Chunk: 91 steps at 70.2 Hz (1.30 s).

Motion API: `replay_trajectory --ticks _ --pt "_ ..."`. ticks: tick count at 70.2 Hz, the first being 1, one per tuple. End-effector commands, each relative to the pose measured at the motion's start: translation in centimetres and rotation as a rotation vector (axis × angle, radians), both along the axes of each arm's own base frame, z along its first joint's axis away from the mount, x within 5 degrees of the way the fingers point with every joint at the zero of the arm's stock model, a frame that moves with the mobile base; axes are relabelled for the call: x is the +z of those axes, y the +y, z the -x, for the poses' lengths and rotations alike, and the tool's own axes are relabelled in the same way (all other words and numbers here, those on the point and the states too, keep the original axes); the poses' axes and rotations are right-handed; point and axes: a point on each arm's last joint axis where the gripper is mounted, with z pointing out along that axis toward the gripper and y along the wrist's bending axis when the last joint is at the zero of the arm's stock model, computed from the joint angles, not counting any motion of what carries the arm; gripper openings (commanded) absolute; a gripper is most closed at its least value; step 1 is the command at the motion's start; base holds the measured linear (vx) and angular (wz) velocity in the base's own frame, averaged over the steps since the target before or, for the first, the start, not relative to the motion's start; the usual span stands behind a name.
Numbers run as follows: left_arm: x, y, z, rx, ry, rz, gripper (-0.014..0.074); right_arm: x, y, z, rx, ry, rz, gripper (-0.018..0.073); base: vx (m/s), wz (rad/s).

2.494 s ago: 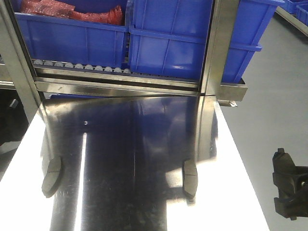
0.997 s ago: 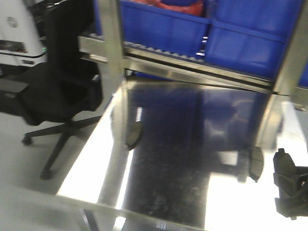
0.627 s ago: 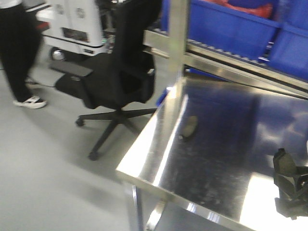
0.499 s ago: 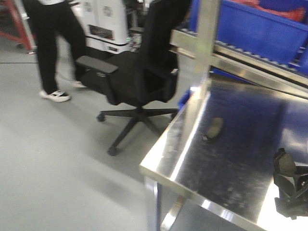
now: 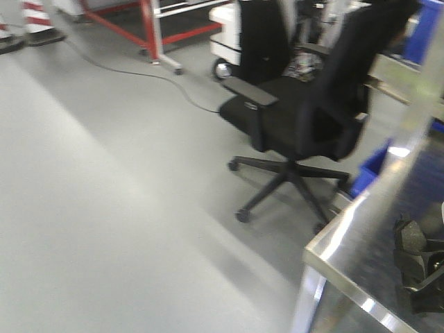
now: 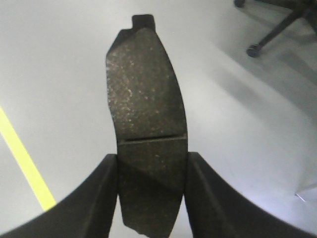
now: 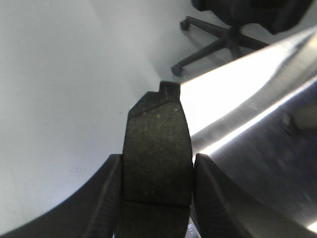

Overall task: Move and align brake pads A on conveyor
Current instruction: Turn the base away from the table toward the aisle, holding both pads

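Left tool [image 6: 151, 162] with brake pad [image 6: 146, 99] above floor [image 6: 54, 69]

open grey floor [image 5: 104, 208] spreads left, and the left tool [image 6: 151, 163], jaws filled by a brake pad [image 6: 146, 99], hangs over it. a black office chair [image 5: 305, 118] crowds the corner of the steel tabletop [image 5: 347, 239], where the right tool [image 7: 157, 163], jaws filled by a second brake pad [image 7: 157, 134], hangs above the edge.

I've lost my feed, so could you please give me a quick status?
Left gripper shut on brake pad; right gripper shut on second brake pad. Conveyor edge in view. Office chair ahead.
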Motion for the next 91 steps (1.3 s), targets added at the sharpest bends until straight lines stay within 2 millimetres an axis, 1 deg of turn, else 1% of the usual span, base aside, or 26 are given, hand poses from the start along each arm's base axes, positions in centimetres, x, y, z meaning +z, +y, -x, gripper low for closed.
replay_trajectory --ticks 1,73,91 --pt "1.67 0.01 -0.52 -0.002 -0.114 -0.005 0.0192 1.67 -0.05 -0.52 -0.011 -0.115 -0.012 -0.0003 0.07 0.5" --pt "1.65 0.01 -0.54 -0.002 -0.113 -0.005 0.0192 1.67 -0.05 -0.52 -0.011 -0.115 -0.012 -0.0003 0.14 0.53" --pt "1.65 0.01 -0.54 -0.002 -0.113 -0.005 0.0192 1.67 -0.05 -0.52 -0.011 -0.115 -0.012 -0.0003 0.17 0.39"
